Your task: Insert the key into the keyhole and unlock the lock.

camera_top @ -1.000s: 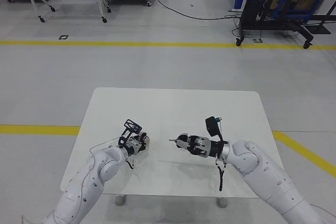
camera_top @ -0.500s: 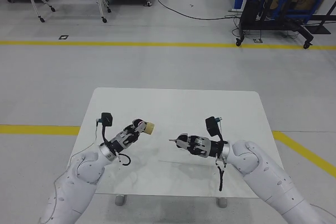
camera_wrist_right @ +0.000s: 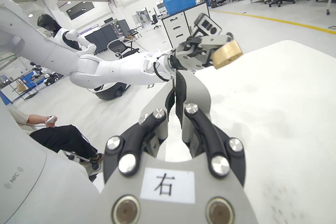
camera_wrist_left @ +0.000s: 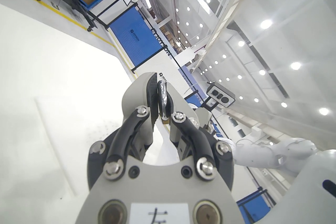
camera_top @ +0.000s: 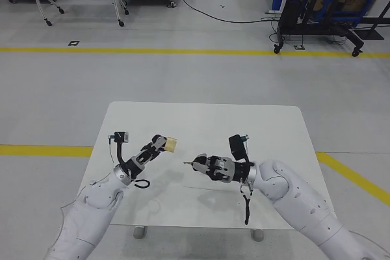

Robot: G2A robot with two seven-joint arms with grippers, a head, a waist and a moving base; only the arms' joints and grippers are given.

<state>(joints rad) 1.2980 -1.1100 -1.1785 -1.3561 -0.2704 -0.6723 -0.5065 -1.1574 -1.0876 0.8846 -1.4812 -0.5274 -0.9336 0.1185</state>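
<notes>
Table [camera_top: 260,123]: centre of scene, both arms over its near half.
Lock [camera_top: 171,144]: left of centre, up off the table, shackle pinched in L gripper [camera_top: 160,145].
Key [camera_top: 189,162]: right of lock & nearer the robot, clamped in R gripper [camera_top: 199,164], tip pointing left.
Gap: key & lock near, not touching.
Grippers: facing each other, L vs R, across table's middle.

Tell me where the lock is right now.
In the top view the lock hangs above the table's left half, its shackle clamped in the left gripper, with the right gripper's key pointing toward it, apart.
</notes>
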